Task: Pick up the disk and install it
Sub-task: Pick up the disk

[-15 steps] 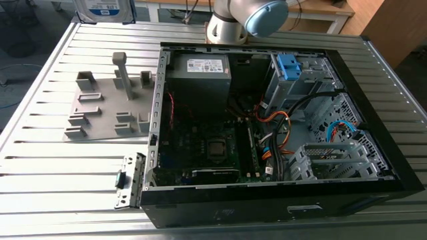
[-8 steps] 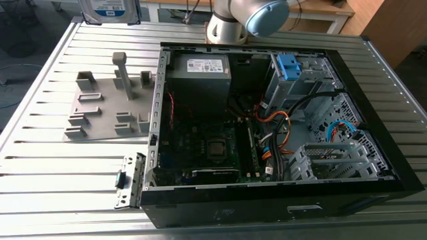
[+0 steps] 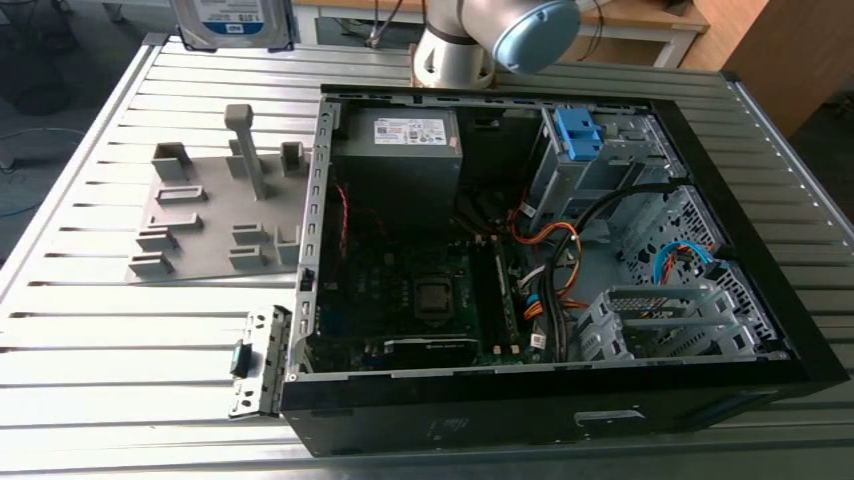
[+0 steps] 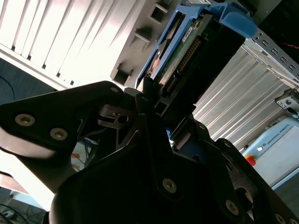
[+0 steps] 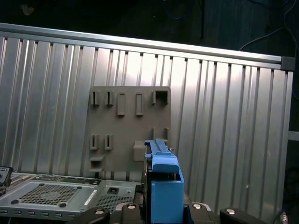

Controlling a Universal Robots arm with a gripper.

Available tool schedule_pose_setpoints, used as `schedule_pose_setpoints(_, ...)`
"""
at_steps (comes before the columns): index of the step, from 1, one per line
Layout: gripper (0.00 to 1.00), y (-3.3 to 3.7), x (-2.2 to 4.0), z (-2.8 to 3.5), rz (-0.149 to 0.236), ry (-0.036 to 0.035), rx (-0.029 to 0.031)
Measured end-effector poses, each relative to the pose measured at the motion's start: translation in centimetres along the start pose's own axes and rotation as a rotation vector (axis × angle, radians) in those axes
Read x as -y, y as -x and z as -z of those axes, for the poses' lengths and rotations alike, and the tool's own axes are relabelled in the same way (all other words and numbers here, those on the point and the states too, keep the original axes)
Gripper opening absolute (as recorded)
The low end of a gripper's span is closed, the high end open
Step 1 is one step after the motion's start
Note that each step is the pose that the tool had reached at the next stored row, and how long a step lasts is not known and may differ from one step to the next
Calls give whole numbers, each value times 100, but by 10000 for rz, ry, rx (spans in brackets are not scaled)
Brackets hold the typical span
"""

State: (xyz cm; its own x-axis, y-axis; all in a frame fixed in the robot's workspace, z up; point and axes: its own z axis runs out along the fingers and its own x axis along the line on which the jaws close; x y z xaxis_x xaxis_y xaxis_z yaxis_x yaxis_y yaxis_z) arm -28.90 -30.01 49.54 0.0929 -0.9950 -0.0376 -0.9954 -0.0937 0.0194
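The disk hangs upright at the exterior view's top left, above the far corner of the ribbed metal table; its white-and-blue label faces the camera. In the second wrist view my gripper is shut on the disk, whose connector edge and blue carrier rail stick out past the black fingers. The first wrist view shows the blue-railed disk end-on in my gripper, above the table.
An open black computer case lies on the table, with a blue bracket on its metal bay and a grey box with a white sticker. A grey slotted fixture plate lies at the case's left. The arm's base stands behind the case.
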Motion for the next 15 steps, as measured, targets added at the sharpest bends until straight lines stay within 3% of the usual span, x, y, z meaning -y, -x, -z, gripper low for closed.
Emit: schedule_pose_setpoints(15,36,-51,238,6,0,0,0)
